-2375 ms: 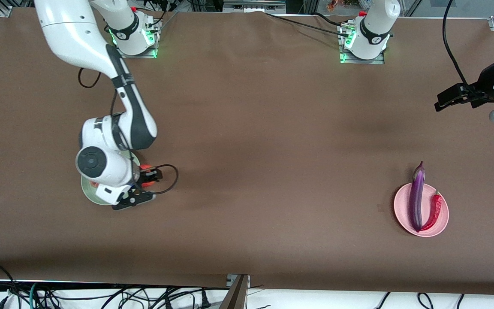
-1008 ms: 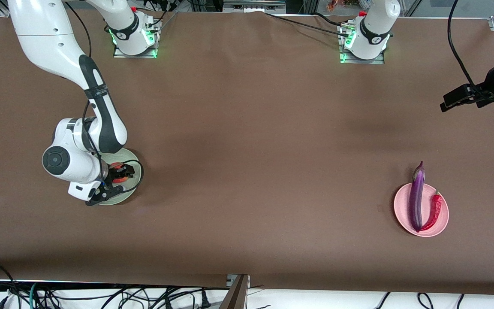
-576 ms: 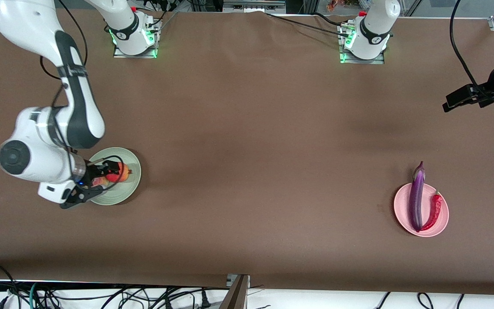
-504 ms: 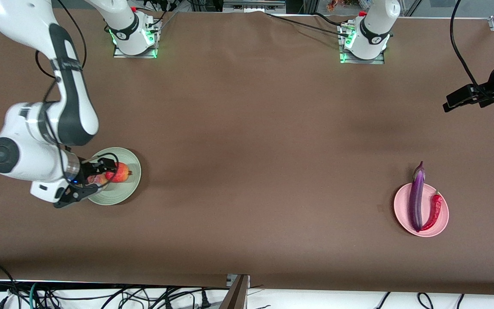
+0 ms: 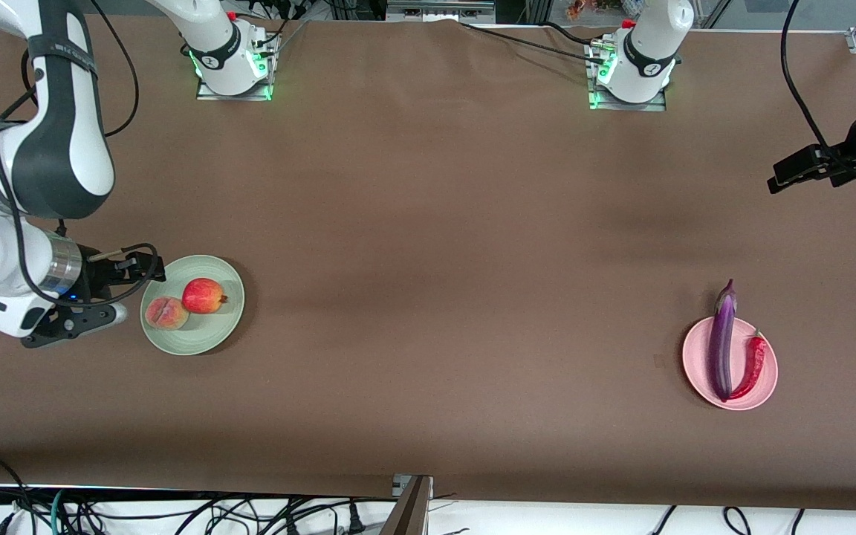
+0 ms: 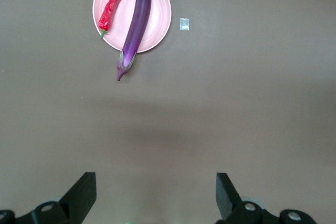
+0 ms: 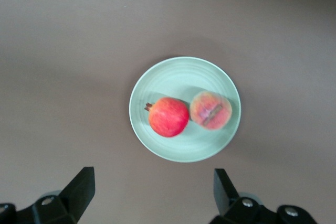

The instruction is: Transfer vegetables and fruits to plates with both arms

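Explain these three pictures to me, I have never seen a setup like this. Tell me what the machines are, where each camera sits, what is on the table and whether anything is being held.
These are two white robot arms bolted along one edge of a brown table. The wide picture comes from a high camera facing them. The other two come from cameras on the arms' wrists, looking down past each black claw.

Toward the right arm's end lies a green plate with a peach and a red apple-like fruit side by side. Toward the left arm's end a pink plate carries a purple eggplant, its stem end sticking out over the rim, and a red chili beside it.

The right claw hangs open and empty just beside the green plate. The left claw waits open and empty near its end of the table. Nothing is held.
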`<state>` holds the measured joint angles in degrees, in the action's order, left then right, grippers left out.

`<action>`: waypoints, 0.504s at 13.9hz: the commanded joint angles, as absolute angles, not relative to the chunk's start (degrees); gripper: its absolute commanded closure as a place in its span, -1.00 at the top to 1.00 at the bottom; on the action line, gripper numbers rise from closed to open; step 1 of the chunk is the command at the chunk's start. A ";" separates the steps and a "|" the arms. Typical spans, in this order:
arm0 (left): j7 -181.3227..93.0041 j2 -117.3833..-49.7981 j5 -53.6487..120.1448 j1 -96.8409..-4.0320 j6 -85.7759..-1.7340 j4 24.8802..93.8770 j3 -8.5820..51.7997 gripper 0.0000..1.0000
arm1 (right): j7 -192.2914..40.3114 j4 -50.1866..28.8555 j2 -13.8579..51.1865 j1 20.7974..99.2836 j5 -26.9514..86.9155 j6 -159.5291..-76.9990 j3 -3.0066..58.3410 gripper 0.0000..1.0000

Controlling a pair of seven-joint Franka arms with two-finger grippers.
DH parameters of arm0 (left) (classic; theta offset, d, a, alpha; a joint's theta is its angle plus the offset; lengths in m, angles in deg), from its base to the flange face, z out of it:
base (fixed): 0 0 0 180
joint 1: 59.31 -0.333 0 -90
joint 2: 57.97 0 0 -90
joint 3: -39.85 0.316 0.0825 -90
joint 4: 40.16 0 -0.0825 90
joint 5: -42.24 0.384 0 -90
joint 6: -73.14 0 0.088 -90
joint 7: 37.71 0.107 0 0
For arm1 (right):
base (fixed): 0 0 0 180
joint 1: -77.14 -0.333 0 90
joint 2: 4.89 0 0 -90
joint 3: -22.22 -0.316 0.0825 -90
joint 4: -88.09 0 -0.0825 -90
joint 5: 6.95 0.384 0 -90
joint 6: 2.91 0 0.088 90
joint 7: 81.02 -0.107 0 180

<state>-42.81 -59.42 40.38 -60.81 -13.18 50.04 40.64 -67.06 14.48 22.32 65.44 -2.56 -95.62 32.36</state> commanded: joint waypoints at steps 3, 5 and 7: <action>-40.70 -59.38 41.45 -60.80 -12.64 49.40 40.20 1.00 | -77.32 3.83 9.91 65.98 -4.84 -94.05 29.87 1.00; -40.70 -59.38 41.45 -60.80 -12.64 49.40 40.20 1.00 | -76.81 -0.57 5.33 67.28 -5.46 -94.31 28.46 1.00; -40.61 -59.38 41.54 -60.80 -12.64 49.40 40.20 1.00 | -76.98 -5.14 1.28 70.44 -5.46 -97.71 25.58 1.00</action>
